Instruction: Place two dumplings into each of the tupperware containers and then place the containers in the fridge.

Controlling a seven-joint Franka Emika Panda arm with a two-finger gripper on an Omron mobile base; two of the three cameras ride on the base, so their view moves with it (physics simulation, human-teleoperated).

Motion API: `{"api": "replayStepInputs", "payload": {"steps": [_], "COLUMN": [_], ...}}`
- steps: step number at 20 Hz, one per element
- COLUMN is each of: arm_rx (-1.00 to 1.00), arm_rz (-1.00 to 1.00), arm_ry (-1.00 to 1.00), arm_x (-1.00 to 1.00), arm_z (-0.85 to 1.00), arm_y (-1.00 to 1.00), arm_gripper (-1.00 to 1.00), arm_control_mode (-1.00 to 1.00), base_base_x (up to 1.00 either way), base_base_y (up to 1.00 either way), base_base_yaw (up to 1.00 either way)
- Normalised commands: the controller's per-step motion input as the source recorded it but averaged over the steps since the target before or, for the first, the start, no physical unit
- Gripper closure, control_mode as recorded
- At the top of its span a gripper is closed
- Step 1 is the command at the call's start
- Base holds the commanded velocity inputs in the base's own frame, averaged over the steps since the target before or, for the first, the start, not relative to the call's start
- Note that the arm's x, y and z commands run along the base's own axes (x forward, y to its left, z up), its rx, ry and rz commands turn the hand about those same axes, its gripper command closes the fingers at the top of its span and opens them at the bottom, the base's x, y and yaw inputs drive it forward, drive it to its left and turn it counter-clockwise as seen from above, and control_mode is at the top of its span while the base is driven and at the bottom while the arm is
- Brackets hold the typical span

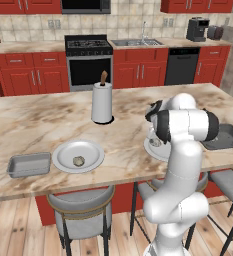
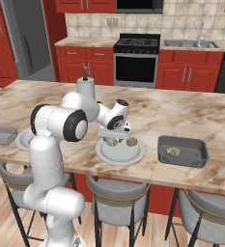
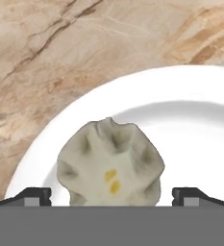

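The two-finger gripper (image 3: 111, 194) hovers low over a round white plate (image 3: 190, 120) at the centre of the right base view, fingers spread wide on either side of a lumpy tan-beige dumpling (image 3: 109, 166), apparently not yet touching it. A second dumpling (image 2: 132, 141) lies just beside. Right of centre, a grey rectangular tupperware container (image 2: 182, 151) holds one dumpling (image 2: 172, 151).

Marble island (image 1: 48, 125): plates (image 1: 78, 155), containers (image 1: 29, 165), towel roll (image 1: 102, 102)
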Motion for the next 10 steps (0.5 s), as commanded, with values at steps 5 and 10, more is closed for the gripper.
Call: {"api": "replayStepInputs", "payload": {"steps": [5,10], "arm_rx": [0.0,0.0], "arm_rz": [0.02,0.0], "arm_ry": [0.0,0.0], "arm_x": [-0.24,-0.21], "arm_z": [-0.01,-0.09], "arm_y": [0.08,0.07], "arm_gripper": [-1.0,-1.0], "arm_control_mode": [-1.0,-1.0], "base_base_x": [0.0,0.0], "base_base_y": [0.0,0.0], "base_base_yaw": [0.0,0.0]}}
